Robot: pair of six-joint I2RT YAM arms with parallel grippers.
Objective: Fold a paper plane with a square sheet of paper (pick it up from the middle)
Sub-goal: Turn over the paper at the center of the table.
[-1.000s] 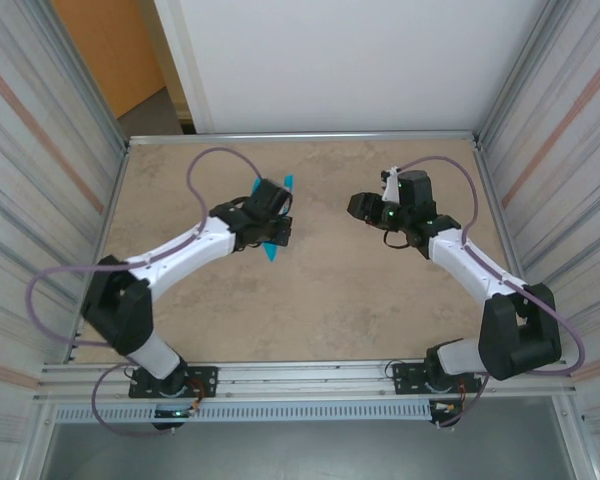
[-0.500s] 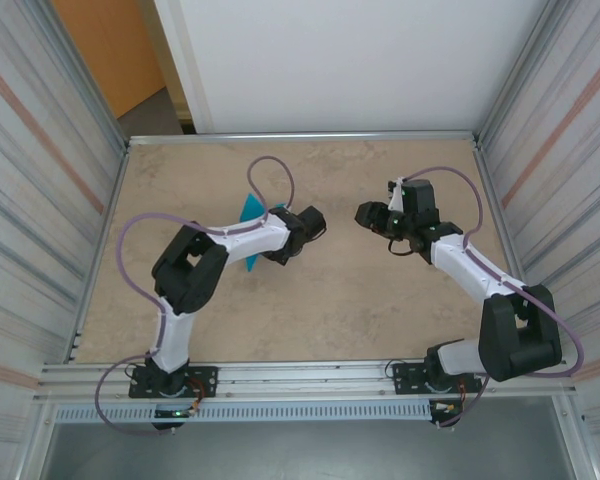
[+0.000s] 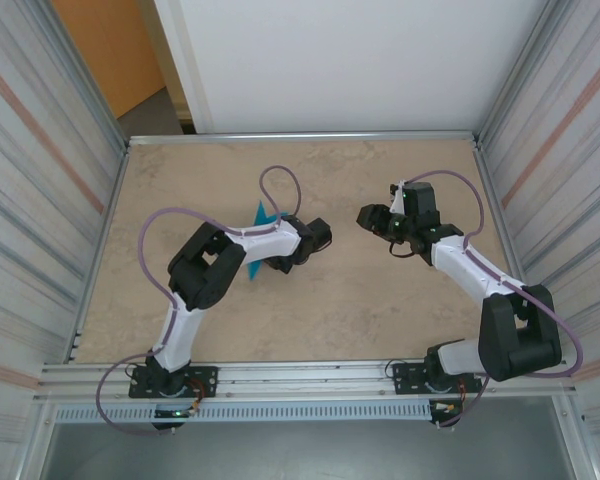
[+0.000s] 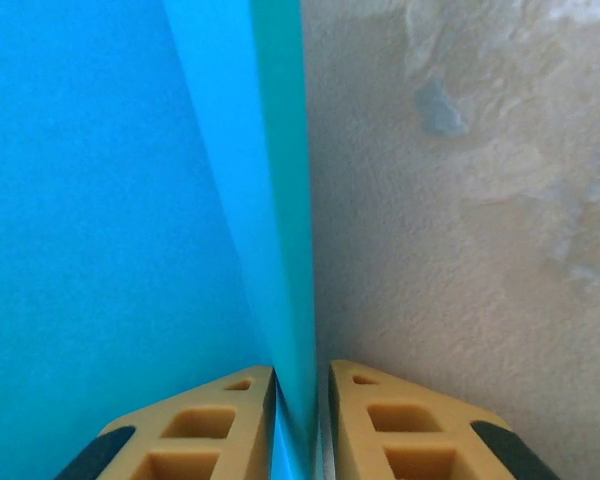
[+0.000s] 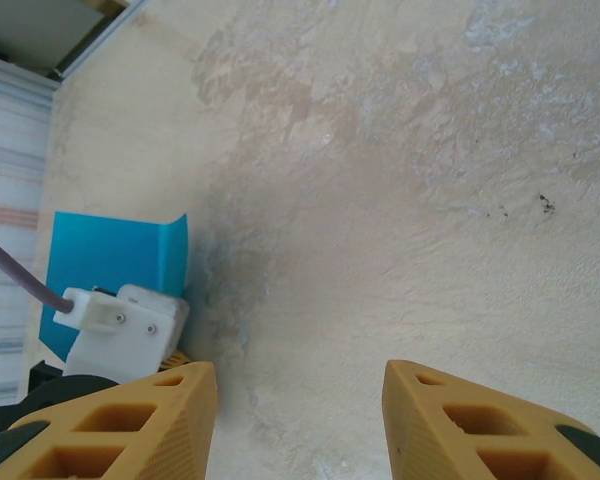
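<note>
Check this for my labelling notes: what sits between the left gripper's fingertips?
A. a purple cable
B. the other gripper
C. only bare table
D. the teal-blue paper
D: in the left wrist view the teal-blue sheet of paper runs down into the narrow gap between the yellow fingertips of the left gripper.

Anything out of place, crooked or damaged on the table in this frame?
Nothing looks spilled or torn. The one oddity: the square sheet of paper is not lying flat. A folded flap stands on edge between the nearly closed fingers of the left gripper. The right gripper is open and empty.
</note>
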